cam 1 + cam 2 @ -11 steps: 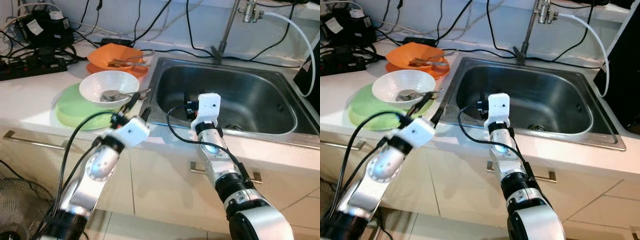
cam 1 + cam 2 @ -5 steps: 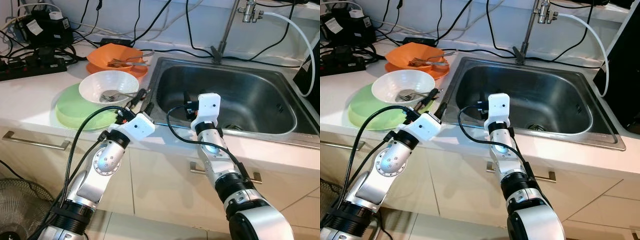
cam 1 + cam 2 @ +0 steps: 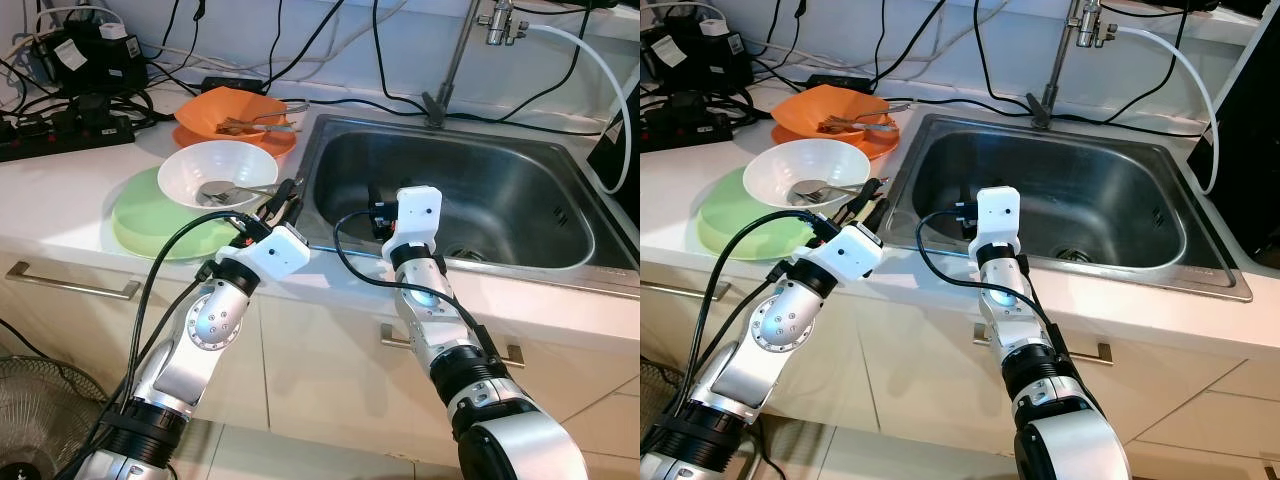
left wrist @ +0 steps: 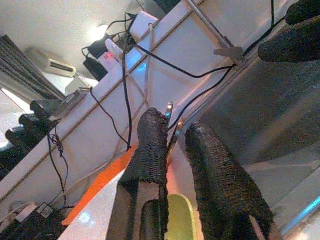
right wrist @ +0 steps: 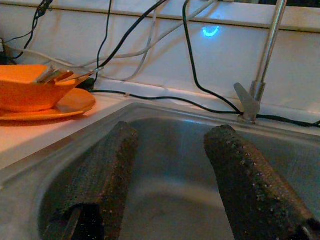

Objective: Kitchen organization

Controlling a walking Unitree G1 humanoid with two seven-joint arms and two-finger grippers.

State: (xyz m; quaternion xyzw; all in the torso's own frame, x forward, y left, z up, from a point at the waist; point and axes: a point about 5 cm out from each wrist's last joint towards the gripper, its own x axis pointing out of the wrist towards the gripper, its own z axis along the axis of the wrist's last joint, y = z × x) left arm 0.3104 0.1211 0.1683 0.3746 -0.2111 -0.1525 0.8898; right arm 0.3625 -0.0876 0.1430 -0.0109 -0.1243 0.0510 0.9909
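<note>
we stand at a kitchen counter [image 3: 60,200], and our job is to tidy the dishes. our left gripper [image 3: 284,199] reaches up from the lower left of the head picture, with its black tips by the rim of the white bowl [image 3: 218,171]. its two fingers [image 4: 150,145] are nearly together, with just a thin gap, and they hold nothing. we think it is lined up there to take the bowl or the spoon [image 3: 228,190] that lies inside it.

the white bowl is round and smooth. it sits on a flat green plate [image 3: 150,215] at the middle left of the picture. behind it, in the upper left, an orange bowl [image 3: 228,108] sits on an orange plate [image 5: 65,106], and metal forks [image 3: 250,124] poke out of it. the dishes look stacked so they take less room.

our right gripper [image 5: 170,175] points into the sink [image 3: 520,170] at the middle right of the picture. its fingers [image 5: 107,170] are wide apart and hold nothing. they look rough and bumpy, like woven cloth, so things won't slip.

the sink is shiny grey metal with round corners and a drain [image 3: 465,254] at the bottom. a thin metal tap [image 3: 455,55] stands behind it. black cables [image 3: 90,115] lie on the counter in the upper left corner, well away from the sink.
</note>
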